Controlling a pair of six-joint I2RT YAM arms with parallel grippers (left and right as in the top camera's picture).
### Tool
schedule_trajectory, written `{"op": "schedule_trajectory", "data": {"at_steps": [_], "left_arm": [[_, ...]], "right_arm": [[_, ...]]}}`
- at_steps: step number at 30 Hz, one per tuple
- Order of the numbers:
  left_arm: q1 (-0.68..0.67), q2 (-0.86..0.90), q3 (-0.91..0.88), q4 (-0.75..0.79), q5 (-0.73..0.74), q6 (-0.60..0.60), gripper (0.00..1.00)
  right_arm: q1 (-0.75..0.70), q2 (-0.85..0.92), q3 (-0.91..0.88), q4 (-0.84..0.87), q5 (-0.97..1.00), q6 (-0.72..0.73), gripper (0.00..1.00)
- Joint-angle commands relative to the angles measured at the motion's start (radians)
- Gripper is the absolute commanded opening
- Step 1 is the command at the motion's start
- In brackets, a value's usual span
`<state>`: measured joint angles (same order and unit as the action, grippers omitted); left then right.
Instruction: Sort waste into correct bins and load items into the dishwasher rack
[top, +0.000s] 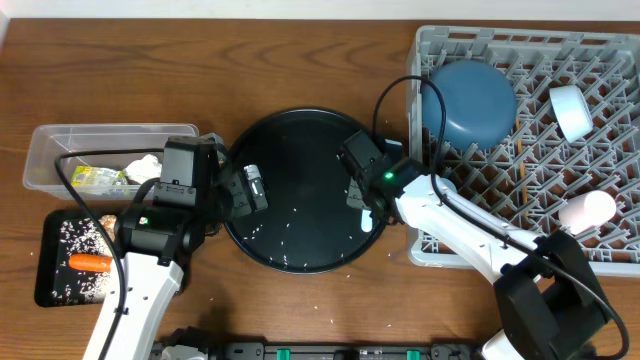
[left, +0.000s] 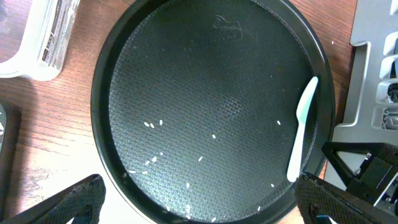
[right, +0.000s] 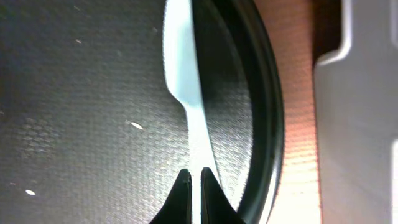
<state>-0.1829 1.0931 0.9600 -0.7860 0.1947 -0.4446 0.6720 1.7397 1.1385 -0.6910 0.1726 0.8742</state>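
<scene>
A white spoon (left: 303, 134) lies along the right inner rim of the large round black tray (top: 240, 235), also in the right wrist view (right: 183, 74). My right gripper (right: 194, 180) is shut above the spoon's handle; overhead it is at the tray's right edge (top: 362, 205). My left gripper (top: 250, 188) is open and empty over the tray's left side (left: 199, 193). The grey rack (top: 600, 140) holds a dark blue bowl (top: 470, 100), a white bowl (top: 572, 110), a pink cup (top: 588, 210) and a chopstick (top: 519, 150). A light-blue cup shows partly behind my right arm.
A clear tub (top: 60, 150) at the left holds a yellow-green wrapper (top: 95, 180) and white tissue (top: 145, 168). A shallow black tray (top: 48, 245) holds a carrot (top: 90, 263) and rice scraps (top: 85, 235). Loose rice grains (left: 149, 124) lie on the round tray.
</scene>
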Motion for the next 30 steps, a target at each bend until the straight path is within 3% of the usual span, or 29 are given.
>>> {"op": "schedule_trajectory", "data": {"at_steps": [1,7,9,30], "left_arm": [[0.005,0.004,0.011,-0.003,-0.013,0.006,0.98],[0.005,0.004,0.011,-0.003,-0.013,0.006,0.98],[0.005,0.004,0.011,-0.003,-0.013,0.006,0.98],[0.005,0.004,0.011,-0.003,-0.013,0.006,0.98]], "right_arm": [[-0.001,0.011,0.011,-0.022,-0.011,0.008,0.02],[0.029,0.035,0.01,-0.054,-0.074,0.008,0.32],[0.048,0.04,0.01,-0.054,-0.072,0.008,0.37],[0.09,0.049,-0.045,-0.039,0.036,0.008,0.37]]}}
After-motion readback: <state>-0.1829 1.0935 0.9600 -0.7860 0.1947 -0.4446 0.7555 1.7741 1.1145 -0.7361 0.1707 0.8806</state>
